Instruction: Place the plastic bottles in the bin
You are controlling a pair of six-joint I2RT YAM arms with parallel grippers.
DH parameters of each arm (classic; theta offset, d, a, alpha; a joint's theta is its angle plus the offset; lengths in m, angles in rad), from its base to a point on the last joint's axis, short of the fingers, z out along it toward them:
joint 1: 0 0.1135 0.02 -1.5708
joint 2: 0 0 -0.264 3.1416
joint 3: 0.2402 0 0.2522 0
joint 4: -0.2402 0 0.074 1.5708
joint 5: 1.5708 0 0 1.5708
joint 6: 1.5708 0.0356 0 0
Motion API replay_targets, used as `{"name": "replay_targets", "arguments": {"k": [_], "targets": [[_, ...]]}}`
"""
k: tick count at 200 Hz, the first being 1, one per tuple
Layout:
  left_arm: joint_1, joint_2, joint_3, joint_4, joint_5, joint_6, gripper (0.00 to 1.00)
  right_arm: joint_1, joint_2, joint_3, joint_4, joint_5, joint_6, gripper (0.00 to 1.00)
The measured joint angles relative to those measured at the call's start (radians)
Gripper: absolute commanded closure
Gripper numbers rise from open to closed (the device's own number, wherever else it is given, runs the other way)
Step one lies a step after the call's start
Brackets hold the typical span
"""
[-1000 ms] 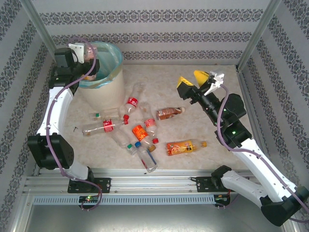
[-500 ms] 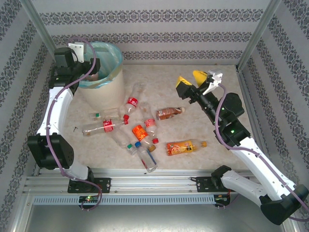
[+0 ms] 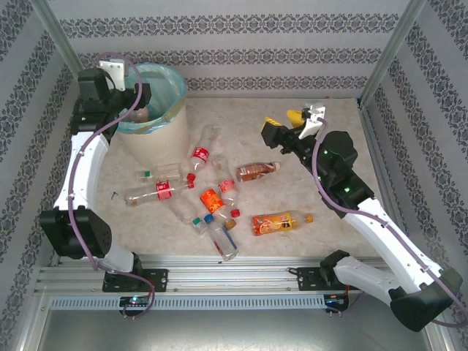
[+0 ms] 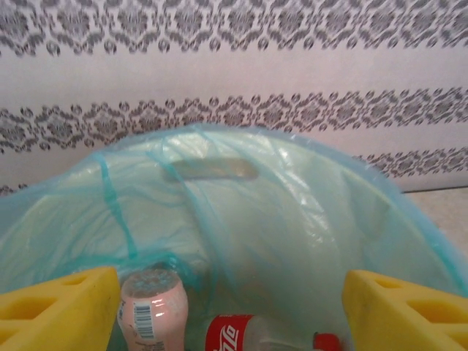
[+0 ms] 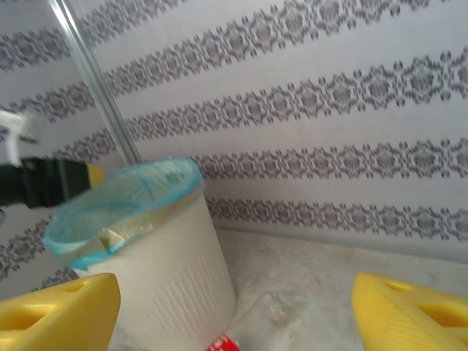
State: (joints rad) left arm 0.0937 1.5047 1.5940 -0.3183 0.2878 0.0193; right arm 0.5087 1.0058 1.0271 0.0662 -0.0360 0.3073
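your left gripper (image 4: 234, 311) hangs over the bin (image 3: 157, 142), jaws spread and nothing between them. below it, inside the blue-green liner (image 4: 292, 219), lie a pink-labelled bottle (image 4: 153, 313) and a red-labelled cola bottle (image 4: 245, 338), so i judge this side's drop done. your right gripper (image 3: 282, 120) is likewise spread and empty, raised above the table (image 3: 234, 117) just beyond the brown-labelled bottle (image 3: 256, 171). the other bottles lie loose between the arms, with an orange-labelled bottle (image 3: 276, 221) nearest the right base. next, i'd say, you lower the right gripper over the brown one, jaws across its body, and clench before lifting.
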Motion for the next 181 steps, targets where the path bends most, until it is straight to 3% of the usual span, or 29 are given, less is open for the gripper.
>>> {"name": "replay_targets", "arguments": {"k": [34,89,146,181], "targets": [[-0.108,-0.077,0.045,-0.039,-0.047,0.035,0.20,-0.023,0.095,0.114,-0.212,0.050,0.011,0.17],[-0.442,-0.160,0.051,-0.080,-0.170,0.195,0.20,-0.037,0.117,0.104,-0.539,0.151,0.166,0.17],[-0.694,-0.200,-0.274,-0.054,-0.153,0.386,0.17,-0.049,-0.026,-0.146,-0.768,0.176,0.476,0.21],[-0.779,-0.217,-0.436,0.037,-0.095,0.407,0.18,-0.049,-0.089,-0.274,-0.825,0.150,0.668,0.22]]}}
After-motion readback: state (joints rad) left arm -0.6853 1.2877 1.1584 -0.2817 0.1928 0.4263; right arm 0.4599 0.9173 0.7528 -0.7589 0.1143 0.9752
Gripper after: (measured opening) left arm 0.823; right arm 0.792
